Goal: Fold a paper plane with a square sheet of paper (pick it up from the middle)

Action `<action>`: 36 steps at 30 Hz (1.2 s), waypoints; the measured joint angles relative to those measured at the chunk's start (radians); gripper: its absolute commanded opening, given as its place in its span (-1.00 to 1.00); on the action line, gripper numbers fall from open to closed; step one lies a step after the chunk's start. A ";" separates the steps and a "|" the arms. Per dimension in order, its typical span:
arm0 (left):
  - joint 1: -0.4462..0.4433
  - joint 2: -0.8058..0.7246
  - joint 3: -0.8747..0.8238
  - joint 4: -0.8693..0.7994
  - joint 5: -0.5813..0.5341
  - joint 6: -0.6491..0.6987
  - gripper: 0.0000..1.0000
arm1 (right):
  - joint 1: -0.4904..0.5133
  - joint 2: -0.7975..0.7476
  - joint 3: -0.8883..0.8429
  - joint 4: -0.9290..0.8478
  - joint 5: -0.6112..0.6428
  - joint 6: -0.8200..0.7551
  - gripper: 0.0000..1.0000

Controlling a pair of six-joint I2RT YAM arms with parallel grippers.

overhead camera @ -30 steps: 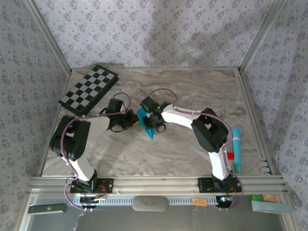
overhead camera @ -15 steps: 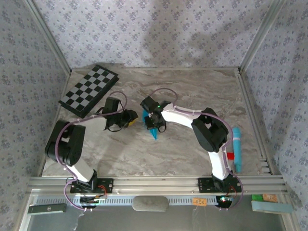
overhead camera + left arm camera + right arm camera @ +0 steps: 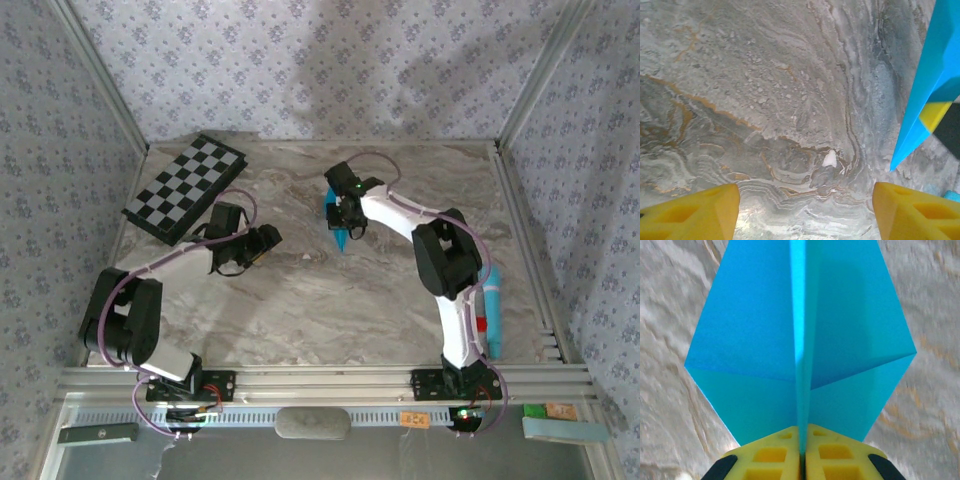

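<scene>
Right wrist view: paper plane (image 3: 800, 335) far end cut off by top edge, near end hidden between right gripper (image 3: 801, 440) fingers. Top view: red block (image 3: 479, 323) partly hidden behind right arm (image 3: 440, 260).

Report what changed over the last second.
The left gripper let go of the paper plane and opened, drawing back left and rising slightly. The right gripper, shut on its centre fold, carried it forward and slightly right. The checkerboard, teal bar and red block stayed put.
</scene>
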 measured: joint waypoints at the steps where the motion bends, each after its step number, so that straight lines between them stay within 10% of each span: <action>1: 0.000 -0.003 0.000 -0.008 -0.006 0.001 0.48 | -0.003 0.019 0.025 -0.002 -0.002 -0.005 -0.78; 8: 0.000 -0.029 0.000 -0.067 -0.066 0.024 0.99 | -0.019 0.140 0.184 -0.044 0.009 -0.020 -0.76; 36: 0.000 -0.070 0.000 -0.126 -0.130 0.060 1.00 | -0.042 0.245 0.300 -0.143 0.025 -0.027 -0.66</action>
